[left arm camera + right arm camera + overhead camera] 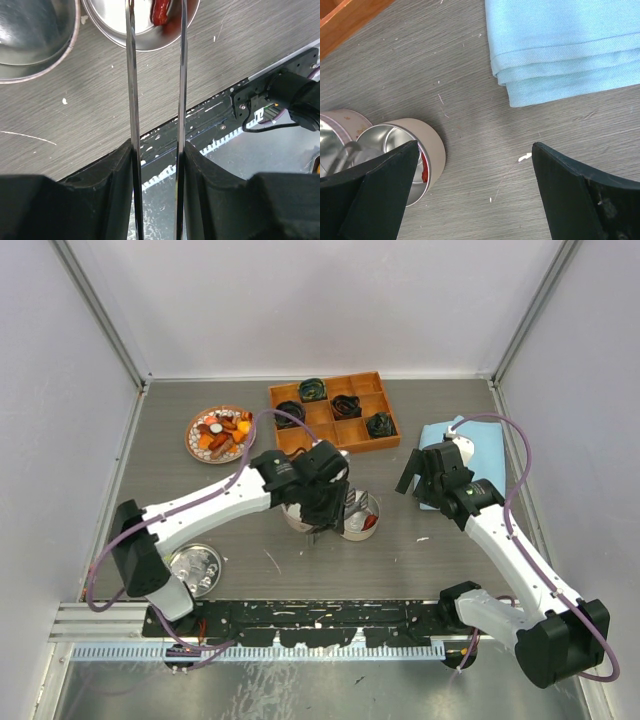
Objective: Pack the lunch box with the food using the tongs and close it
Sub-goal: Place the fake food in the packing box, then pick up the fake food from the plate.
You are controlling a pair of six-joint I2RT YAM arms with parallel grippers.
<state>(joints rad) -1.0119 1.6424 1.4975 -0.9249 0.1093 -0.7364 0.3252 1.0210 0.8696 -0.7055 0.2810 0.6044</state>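
My left gripper [325, 506] [157, 150] holds the tongs [131, 75], one thin silver arm against each finger. The arms stand apart and reach over a round metal tin [115, 37] [362, 532] of the lunch box. A red piece of food [160, 12] [424, 169] lies in that tin between the arms; their tips run off the picture. A second tin [35, 55] stands right beside it. More food [222, 430] sits on an orange plate [193, 440] at the back left. My right gripper [420, 476] [475, 145] hangs open over bare table, right of the tins.
A wooden compartment tray [336, 390] with dark coiled lumps stands at the back. A folded light-blue cloth [465, 445] [570, 45] lies under the right arm. A round silver lid [195, 568] lies near the left arm's base. The black rail [330, 618] runs along the near edge.
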